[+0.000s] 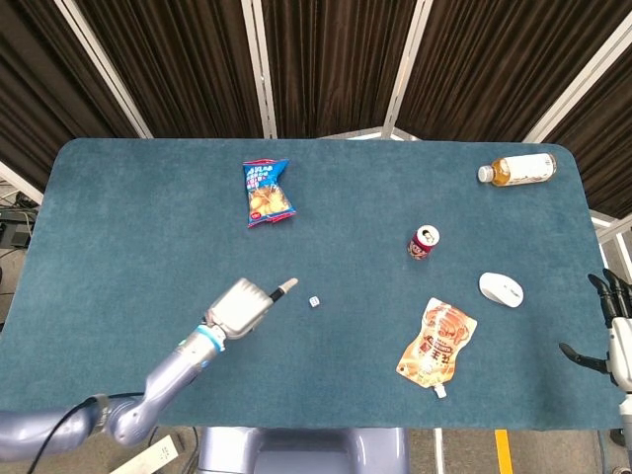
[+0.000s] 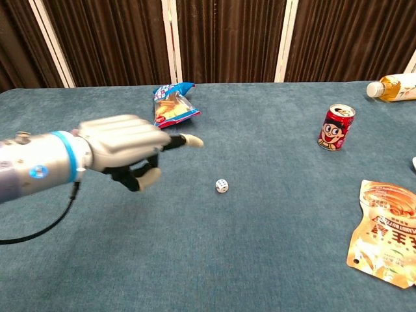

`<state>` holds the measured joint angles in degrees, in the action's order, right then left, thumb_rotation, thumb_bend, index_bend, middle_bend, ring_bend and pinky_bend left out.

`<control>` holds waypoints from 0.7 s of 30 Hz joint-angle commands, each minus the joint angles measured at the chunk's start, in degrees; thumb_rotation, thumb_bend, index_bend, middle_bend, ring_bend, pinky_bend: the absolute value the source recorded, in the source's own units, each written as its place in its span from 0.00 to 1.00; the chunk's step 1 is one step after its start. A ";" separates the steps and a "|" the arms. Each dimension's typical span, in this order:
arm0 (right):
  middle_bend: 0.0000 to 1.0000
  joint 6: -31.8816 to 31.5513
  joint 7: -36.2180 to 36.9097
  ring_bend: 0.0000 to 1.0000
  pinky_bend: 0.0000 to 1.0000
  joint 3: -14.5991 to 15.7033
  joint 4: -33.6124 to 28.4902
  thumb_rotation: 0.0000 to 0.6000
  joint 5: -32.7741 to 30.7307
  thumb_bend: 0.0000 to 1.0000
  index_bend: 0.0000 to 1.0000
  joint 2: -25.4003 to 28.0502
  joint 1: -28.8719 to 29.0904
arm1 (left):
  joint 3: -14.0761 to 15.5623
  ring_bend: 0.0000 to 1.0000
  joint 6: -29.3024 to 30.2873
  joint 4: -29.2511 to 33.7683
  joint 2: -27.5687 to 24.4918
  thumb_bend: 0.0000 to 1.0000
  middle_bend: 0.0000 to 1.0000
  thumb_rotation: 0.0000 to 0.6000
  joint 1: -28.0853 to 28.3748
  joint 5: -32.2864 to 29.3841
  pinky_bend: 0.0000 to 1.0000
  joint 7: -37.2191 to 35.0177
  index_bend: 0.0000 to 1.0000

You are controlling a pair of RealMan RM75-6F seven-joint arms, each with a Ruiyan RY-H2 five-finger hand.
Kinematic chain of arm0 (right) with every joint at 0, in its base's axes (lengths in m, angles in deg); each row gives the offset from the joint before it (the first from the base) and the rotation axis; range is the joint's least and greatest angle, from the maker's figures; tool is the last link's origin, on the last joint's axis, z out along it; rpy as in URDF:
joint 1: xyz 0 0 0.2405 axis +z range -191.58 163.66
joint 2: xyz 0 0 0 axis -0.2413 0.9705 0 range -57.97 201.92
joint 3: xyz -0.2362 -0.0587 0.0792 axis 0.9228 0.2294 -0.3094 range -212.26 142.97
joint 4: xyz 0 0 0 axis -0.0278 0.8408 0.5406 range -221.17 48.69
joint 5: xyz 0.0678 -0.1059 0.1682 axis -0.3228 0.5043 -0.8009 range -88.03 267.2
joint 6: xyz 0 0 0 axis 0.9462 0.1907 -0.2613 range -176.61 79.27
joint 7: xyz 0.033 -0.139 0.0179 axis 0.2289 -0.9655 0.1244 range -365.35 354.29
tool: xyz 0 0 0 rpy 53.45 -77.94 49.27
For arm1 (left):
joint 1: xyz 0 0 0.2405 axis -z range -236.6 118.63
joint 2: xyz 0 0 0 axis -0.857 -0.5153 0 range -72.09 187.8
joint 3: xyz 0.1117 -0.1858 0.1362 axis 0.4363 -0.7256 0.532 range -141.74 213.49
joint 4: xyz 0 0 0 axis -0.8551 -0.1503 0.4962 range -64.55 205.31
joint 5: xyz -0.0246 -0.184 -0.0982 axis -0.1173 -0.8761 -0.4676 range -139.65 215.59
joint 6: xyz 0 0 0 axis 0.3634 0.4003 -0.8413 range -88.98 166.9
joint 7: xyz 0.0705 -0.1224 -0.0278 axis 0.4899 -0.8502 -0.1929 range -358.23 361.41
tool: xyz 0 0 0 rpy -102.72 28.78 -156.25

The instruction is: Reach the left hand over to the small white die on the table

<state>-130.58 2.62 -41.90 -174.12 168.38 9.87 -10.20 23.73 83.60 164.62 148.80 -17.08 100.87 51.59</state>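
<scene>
The small white die (image 1: 314, 301) (image 2: 221, 186) lies alone near the middle of the blue table (image 1: 128, 207). My left hand (image 1: 247, 301) (image 2: 127, 149) hovers just left of it and holds nothing. One pale-tipped finger stretches toward the die and stops a short gap away, while the dark fingers bend down under the palm. The hand does not touch the die. At the table's right edge my right hand (image 1: 614, 341) shows only partly in the head view, with its fingers spread and nothing in it.
A blue snack bag (image 1: 267, 192) (image 2: 173, 107) lies at the far left-centre. A red can (image 1: 424, 242) (image 2: 336, 127) stands right of the die, with an orange pouch (image 1: 436, 343) (image 2: 385, 231), a white mouse (image 1: 501, 289) and a lying bottle (image 1: 518, 169) beyond.
</scene>
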 commanded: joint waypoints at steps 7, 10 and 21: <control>0.00 0.20 1.05 0.00 0.00 -0.27 0.29 1.00 -0.44 0.00 0.06 0.25 -0.03 | 2.13 0.84 -0.82 -5.17 6.38 0.70 0.85 1.00 7.43 -9.60 0.75 3.99 0.00; 0.00 0.32 1.50 0.00 0.00 -0.40 0.52 1.00 -0.64 0.00 0.06 0.25 0.00 | 2.78 0.84 -0.56 -5.51 7.13 0.70 0.85 1.00 8.69 -11.42 0.75 4.56 0.00; 0.00 -0.09 2.46 0.00 0.00 -0.07 1.55 1.00 -0.12 0.00 0.06 -0.35 -0.34 | 5.50 0.84 2.31 -5.58 8.94 0.70 0.84 1.00 12.76 -17.28 0.75 5.67 0.00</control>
<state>-130.66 5.07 -41.99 -172.60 168.24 9.54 -10.52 29.12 85.79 159.06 157.65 -4.43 83.71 57.27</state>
